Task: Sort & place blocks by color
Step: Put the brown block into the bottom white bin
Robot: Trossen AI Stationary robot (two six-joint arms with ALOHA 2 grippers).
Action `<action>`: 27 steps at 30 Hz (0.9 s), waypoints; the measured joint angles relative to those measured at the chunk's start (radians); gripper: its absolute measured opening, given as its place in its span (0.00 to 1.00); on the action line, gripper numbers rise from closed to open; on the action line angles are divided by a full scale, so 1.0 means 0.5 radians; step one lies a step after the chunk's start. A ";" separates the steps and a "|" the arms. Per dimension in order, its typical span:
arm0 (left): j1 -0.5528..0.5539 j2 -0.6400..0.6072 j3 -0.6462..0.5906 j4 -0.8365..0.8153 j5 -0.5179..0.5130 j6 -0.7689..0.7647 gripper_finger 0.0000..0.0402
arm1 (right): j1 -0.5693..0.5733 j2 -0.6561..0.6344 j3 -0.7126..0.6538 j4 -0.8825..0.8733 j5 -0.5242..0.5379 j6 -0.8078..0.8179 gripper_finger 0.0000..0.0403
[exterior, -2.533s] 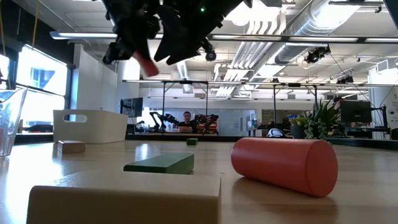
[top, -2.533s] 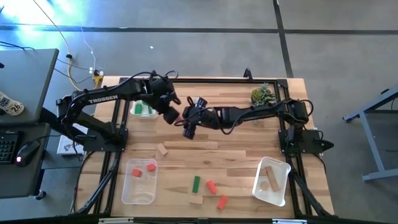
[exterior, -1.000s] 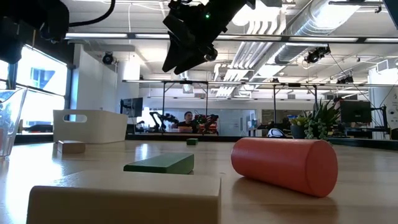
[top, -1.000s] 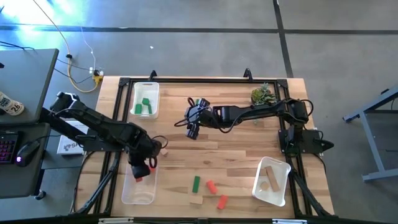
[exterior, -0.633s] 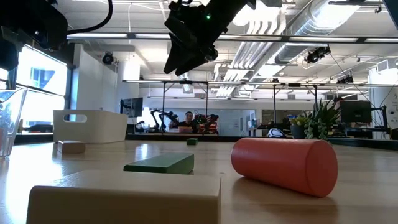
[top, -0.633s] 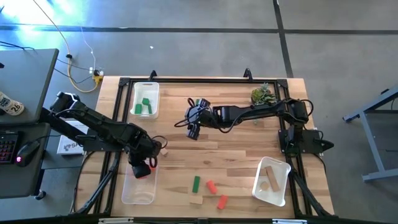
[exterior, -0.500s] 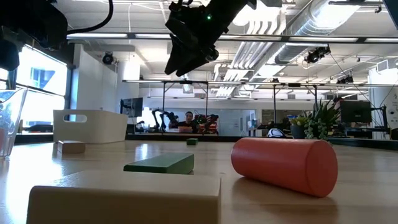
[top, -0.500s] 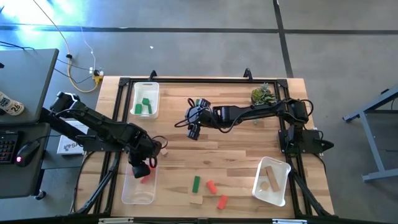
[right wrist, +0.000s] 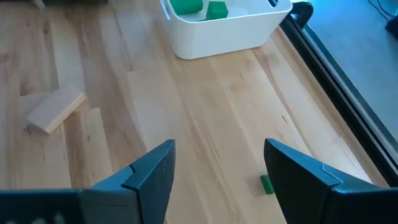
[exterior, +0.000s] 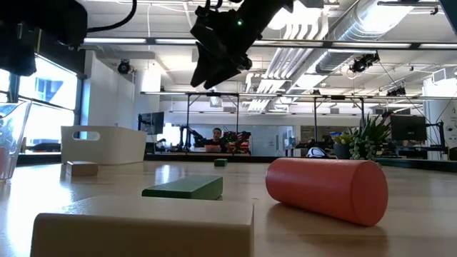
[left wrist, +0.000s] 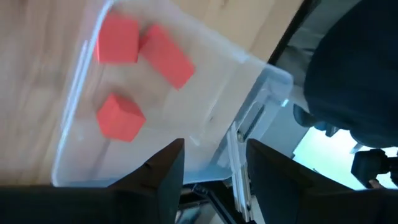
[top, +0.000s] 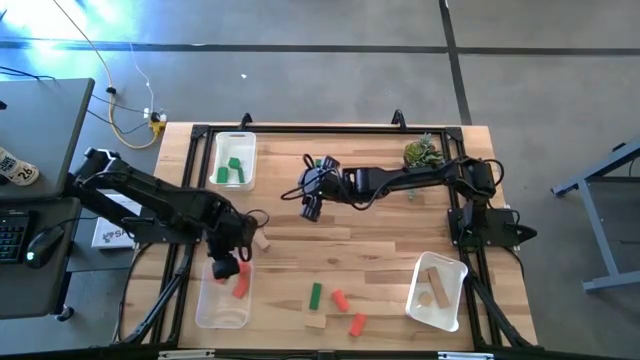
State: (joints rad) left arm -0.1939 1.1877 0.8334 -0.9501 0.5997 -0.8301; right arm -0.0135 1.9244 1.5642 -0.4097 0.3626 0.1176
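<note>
Left gripper [top: 226,268]: released, empty, above the red blocks [left wrist: 118,117] tray [top: 222,312].
Right gripper [top: 309,206]: released, mid-desk.
Advice: rise straight, clearing the tray's rim.

Two dark, black jointed arms with looping black cables, each claw's fingers broad, flat and dark.

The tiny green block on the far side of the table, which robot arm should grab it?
Probably the right. Its open gripper hovers close to that small green block, while the left gripper, also open, sits over the tray holding red blocks, farther away.
</note>
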 joint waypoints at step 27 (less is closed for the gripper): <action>0.409 -0.125 0.316 0.007 -1.299 2.252 0.39 | -0.030 0.000 0.000 0.007 0.002 0.433 0.58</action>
State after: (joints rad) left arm 0.0104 1.1251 0.9913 -0.9464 -0.0501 0.2957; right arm -0.0284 1.9244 1.5642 -0.4065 0.3634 0.3342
